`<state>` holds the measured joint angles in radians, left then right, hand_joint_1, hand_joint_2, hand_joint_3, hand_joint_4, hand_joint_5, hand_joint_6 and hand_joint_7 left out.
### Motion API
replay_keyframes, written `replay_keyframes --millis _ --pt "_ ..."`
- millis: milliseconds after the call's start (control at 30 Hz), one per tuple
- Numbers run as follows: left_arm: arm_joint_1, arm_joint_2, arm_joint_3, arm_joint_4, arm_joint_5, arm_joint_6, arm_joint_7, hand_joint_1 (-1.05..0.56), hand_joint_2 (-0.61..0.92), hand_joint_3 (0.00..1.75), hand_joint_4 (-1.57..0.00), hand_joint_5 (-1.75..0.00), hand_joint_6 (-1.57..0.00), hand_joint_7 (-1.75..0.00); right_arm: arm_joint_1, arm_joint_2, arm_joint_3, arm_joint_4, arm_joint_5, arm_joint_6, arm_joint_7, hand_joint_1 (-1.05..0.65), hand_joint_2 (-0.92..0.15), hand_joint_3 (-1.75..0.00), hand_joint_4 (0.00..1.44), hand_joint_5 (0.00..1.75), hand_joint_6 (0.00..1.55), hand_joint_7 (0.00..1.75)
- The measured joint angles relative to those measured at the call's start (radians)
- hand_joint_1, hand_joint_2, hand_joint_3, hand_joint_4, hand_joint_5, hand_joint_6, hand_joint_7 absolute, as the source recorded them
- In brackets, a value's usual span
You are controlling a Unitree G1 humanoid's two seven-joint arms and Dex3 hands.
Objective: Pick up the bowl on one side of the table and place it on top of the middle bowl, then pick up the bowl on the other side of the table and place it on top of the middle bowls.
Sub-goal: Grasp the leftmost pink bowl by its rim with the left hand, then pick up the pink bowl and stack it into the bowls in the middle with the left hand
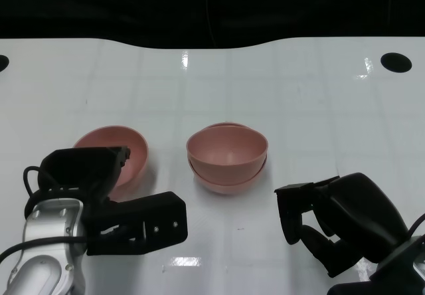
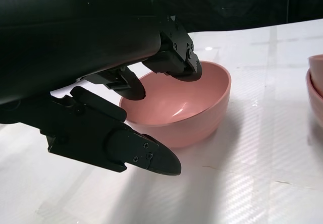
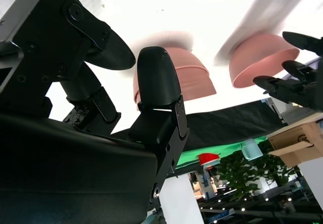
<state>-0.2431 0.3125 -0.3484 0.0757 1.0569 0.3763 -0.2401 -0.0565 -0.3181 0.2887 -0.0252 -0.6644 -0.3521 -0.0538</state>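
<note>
On the white bench (image 1: pixel 265 89), two pink bowls sit nested as a stack (image 1: pixel 227 157) in the middle; the lower one shows only as a rim and underside. A single pink bowl (image 1: pixel 126 150) stands to the left, its near side hidden behind the left hand (image 1: pixel 99 198). That hand's fingers (image 2: pixel 176 62) reach over the bowl's rim, spread apart and gripping nothing. The right hand (image 1: pixel 332 222) rests near the stack, fingers curled and apart, holding nothing, its wrist cut off by the frame edge.
</note>
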Motion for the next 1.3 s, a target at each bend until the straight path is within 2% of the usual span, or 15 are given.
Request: replay_keyframes --millis 367,400,433,500,600,900,933,967,1000,1100,1300 --pt "-0.012 0.0 -0.019 0.031 -0.009 0.001 0.026 -0.52 0.92 0.08 -0.6 -0.17 -0.51 -0.01 0.0 0.0 0.0 -0.003 0.0 0.006 0.002 -0.07 -0.14 -1.53 1.02 1.75 0.87 1.58" --pt "-0.02 0.001 -0.022 0.052 -0.013 -0.013 0.042 -0.41 0.92 0.19 -0.8 -0.78 -0.82 -0.13 0.001 0.0 0.0 -0.004 0.0 0.008 0.003 -0.06 -0.13 -1.53 1.02 1.75 0.87 1.58" --pt "-0.033 0.006 -0.024 0.089 -0.025 -0.04 0.065 -0.36 0.92 0.24 -0.78 -1.14 -0.93 -0.15 0.002 0.0 0.0 -0.007 0.0 0.009 0.004 -0.06 -0.13 -1.52 1.02 1.75 0.86 1.59" --pt "-0.05 0.019 -0.03 0.161 -0.047 -0.089 0.101 -0.32 0.92 0.27 -0.77 -1.44 -1.03 -0.16 0.006 0.0 0.0 -0.017 0.0 0.012 0.008 -0.06 -0.12 -1.52 1.02 1.75 0.86 1.6" --pt "-0.055 0.028 -0.039 0.217 -0.068 -0.128 0.137 -0.3 0.92 0.34 -0.75 -1.56 -1.07 -0.15 0.012 0.0 0.0 -0.021 0.0 0.012 0.009 -0.06 -0.12 -1.52 1.02 1.75 0.85 1.6" --pt "-0.078 0.036 -0.046 0.26 -0.089 -0.152 0.18 -0.3 0.92 0.36 -0.74 -1.59 -1.08 -0.15 0.012 0.0 0.0 -0.02 0.0 0.003 0.009 -0.06 -0.12 -1.52 1.02 1.75 0.85 1.6" --pt "-0.078 0.036 -0.046 0.26 -0.09 -0.153 0.19 -0.31 0.92 0.33 -0.77 -1.68 -0.95 -0.61 0.012 0.0 0.0 -0.02 0.001 0.003 0.009 -0.05 -0.12 -1.51 1.02 1.75 0.86 1.59" --pt "-0.078 0.036 -0.046 0.26 -0.09 -0.154 0.206 -0.32 0.92 0.32 -0.77 -1.71 -0.84 -0.89 0.012 0.0 0.0 -0.02 0.001 0.003 0.009 -0.05 -0.12 -1.51 1.02 1.75 0.86 1.59" --pt "-0.078 0.036 -0.046 0.259 -0.09 -0.157 0.223 -0.32 0.92 0.31 -0.78 -1.73 -0.76 -1.07 0.012 0.0 0.0 -0.02 0.001 0.003 0.009 -0.04 -0.12 -1.51 1.02 1.75 0.86 1.59" --pt "-0.078 0.036 -0.046 0.258 -0.091 -0.162 0.245 -0.32 0.92 0.31 -0.78 -1.74 -0.72 -1.18 0.012 0.0 0.0 -0.02 0.001 0.003 0.009 -0.04 -0.12 -1.51 1.02 1.75 0.86 1.58" --pt "-0.078 0.037 -0.046 0.258 -0.101 -0.163 0.253 -0.32 0.92 0.31 -0.78 -1.75 -0.7 -1.21 0.012 0.0 0.0 -0.02 0.001 0.003 0.009 -0.04 -0.12 -1.51 1.02 1.75 0.87 1.58"
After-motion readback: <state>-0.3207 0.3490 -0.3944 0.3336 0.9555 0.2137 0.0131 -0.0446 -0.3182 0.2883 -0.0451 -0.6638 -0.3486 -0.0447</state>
